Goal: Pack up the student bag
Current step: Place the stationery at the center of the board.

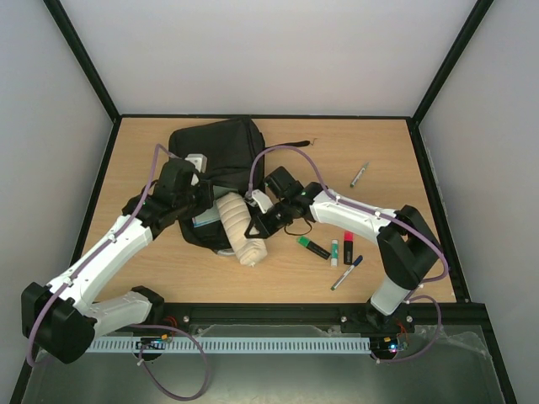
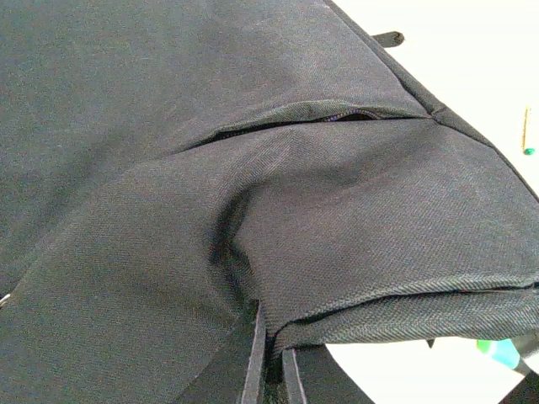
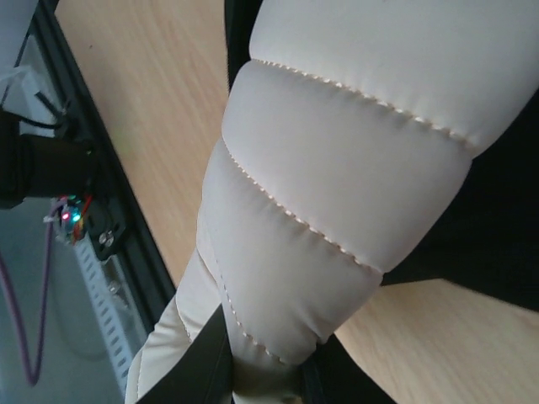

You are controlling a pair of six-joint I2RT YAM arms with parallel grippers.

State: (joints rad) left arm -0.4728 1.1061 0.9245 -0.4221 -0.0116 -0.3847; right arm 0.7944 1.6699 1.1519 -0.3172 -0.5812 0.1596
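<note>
**The left hand [image 2: 271, 377] pinches the student bag [image 1: 215, 151]; the right hand [image 1: 258, 220] grips a cream quilted pouch [image 1: 240, 231]**

The left hand's fingers are closed on a fold of the bag's black cloth. The right hand's fingers clamp the pouch, which juts from the bag's near end. The bag lies left of centre on the worktop [image 1: 379, 143]. Its long axis runs far to near, with the opening toward the arms. It is soft, creased black woven fabric, and one zip seam gapes slightly.
</note>
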